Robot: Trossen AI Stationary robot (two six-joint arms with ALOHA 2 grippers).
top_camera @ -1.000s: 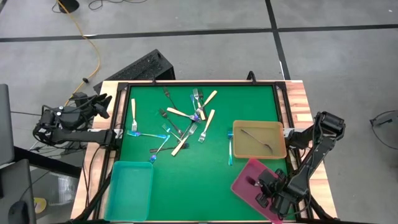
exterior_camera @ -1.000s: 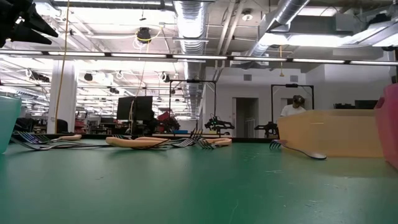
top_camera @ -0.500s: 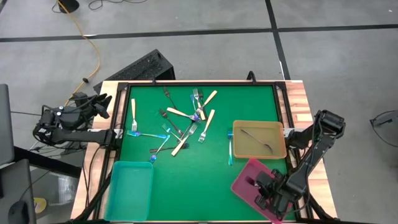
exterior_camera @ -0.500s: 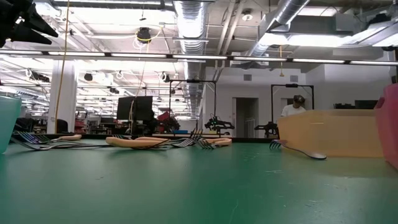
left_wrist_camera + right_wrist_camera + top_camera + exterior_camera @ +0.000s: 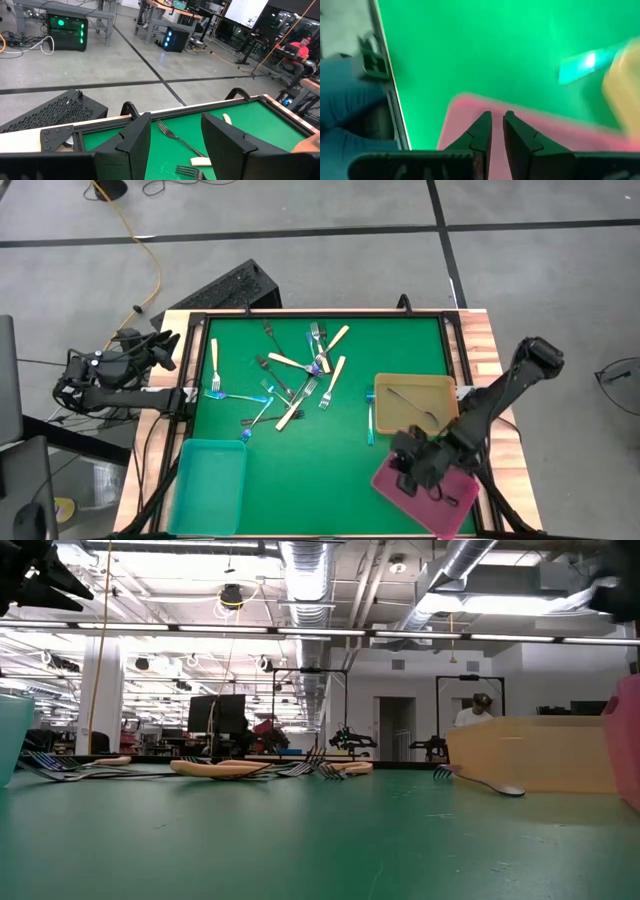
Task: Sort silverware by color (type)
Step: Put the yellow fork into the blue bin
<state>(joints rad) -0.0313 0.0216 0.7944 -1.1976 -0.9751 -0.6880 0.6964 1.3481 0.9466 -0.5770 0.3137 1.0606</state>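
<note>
Several forks [image 5: 300,370] lie crossed in a loose pile on the far left half of the green mat, some cream-handled, some dark, some iridescent blue. One dark fork [image 5: 410,402] lies in the tan tray [image 5: 445,385], and a blue fork [image 5: 370,420] lies on the mat just left of that tray. My right gripper [image 5: 402,455] hangs over the far left part of the pink tray [image 5: 440,500]. Its fingers [image 5: 482,127] stand a narrow gap apart with nothing between them. My left gripper [image 5: 165,345] waits open beyond the table's left edge.
A teal tray [image 5: 210,485] sits at the near left corner of the mat. A black frame [image 5: 320,313] rims the mat. In the low view the forks [image 5: 250,768] lie far back and the tan tray [image 5: 530,755] stands at the right.
My right gripper has risen from the pink tray's near right part, swung toward the table's far edge and left, and rolled about its own axis. Its finger gap looks the same. The trays and forks have kept their places.
</note>
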